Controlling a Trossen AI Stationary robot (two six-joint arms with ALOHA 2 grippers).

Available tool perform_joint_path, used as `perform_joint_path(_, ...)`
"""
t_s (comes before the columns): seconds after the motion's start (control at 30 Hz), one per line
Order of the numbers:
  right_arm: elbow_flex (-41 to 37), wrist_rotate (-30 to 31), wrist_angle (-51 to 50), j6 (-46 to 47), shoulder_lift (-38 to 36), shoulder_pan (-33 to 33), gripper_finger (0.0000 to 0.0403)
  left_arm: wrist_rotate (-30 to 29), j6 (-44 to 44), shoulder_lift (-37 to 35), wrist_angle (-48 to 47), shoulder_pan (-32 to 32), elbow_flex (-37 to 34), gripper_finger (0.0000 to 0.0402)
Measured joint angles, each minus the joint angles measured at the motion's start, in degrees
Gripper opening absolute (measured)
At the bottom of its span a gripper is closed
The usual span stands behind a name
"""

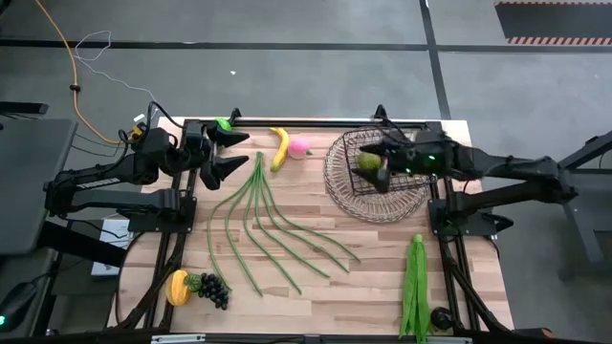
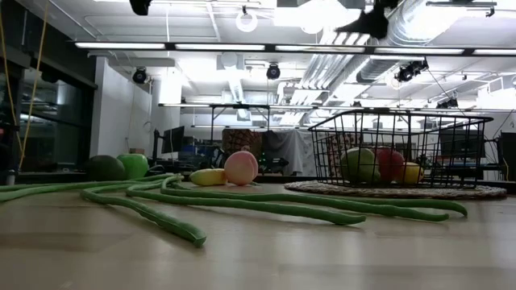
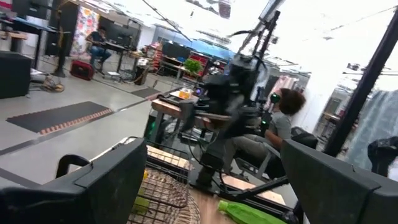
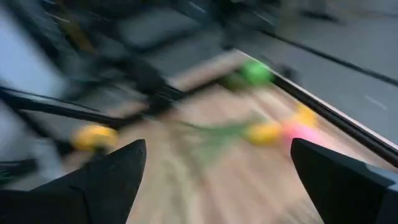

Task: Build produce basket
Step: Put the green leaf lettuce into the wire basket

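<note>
The wire basket stands on a round mat at the far right and holds a green pear, a red fruit and a yellow one. My right gripper hovers over the basket, open and empty; its wrist view shows nothing between the fingers. My left gripper is open and empty at the far left, by the gathered end of the long green beans. The banana, pink peach, green apple and avocado lie along the far edge.
Leafy greens lie at the near right. A yellow-orange fruit and dark grapes lie at the near left. The beans fan out across the table's middle. Bare wood shows between the beans and the greens.
</note>
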Motion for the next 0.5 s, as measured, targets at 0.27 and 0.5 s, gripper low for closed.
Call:
perform_joint_path(0.27,-2.46,-5.18,11.28,-8.24,-2.55,3.62,0.0387,0.43,-0.87,0.0,0.0,0.02,0.0,0.0355)
perform_joint_path(0.5,-2.36,-5.53,12.2,-8.42,-2.58,5.31,0.0387,0.51,-0.87,0.0,0.0,0.02,0.0,0.0355)
